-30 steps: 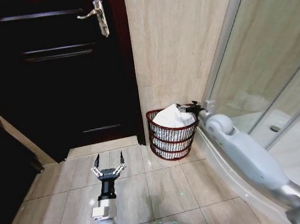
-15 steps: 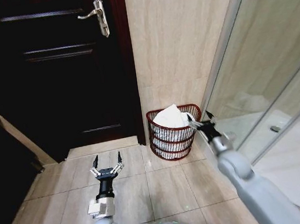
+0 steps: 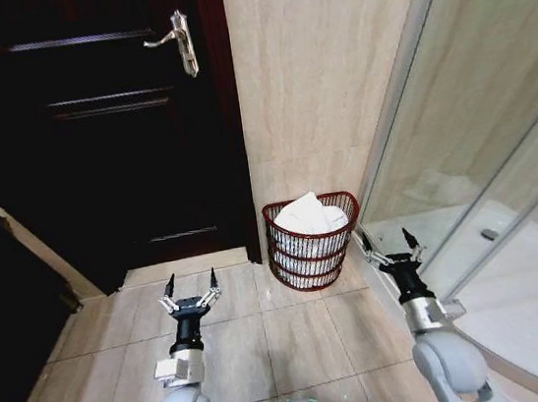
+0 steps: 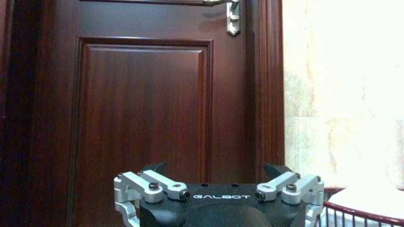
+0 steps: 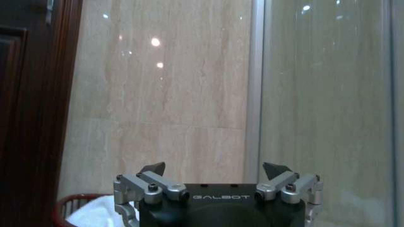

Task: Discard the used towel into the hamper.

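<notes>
the hamper (image 3: 313, 243) stands on the tiled floor (image 3: 286, 332) at about 12 o'clock from the robot, its flat back against the beige tile wall (image 3: 306, 67) in the corner between the dark wooden door (image 3: 103, 143) and the glass shower screen (image 3: 475, 104). the white towel (image 3: 309, 217) lies bunched inside it, its top heaped a little above the red-brown rim. the left gripper (image 3: 190, 289) hangs low over the floor at about 10 o'clock, well apart from the hamper and pointing toward the door, its fingers spread open and holding nothing. the right gripper (image 3: 386, 248) hangs at about 1 o'clock, near the hamper's right side but not touching it, just beside the foot of the shower screen, its fingers likewise spread wide and empty. in the left wrist view the left gripper (image 4: 215, 171) faces the door panel (image 4: 145, 109), with the silver door handle (image 4: 228, 14) high above it and the hamper's rim (image 4: 356, 215) and a patch of towel (image 4: 379, 198) at the edge. in the right wrist view the right gripper (image 5: 215, 170) faces the wall (image 5: 164, 94) and the shower screen's metal frame (image 5: 258, 80), with the hamper (image 5: 73, 205) and the towel (image 5: 94, 213) in the low corner beside the door frame (image 5: 31, 109).
</notes>
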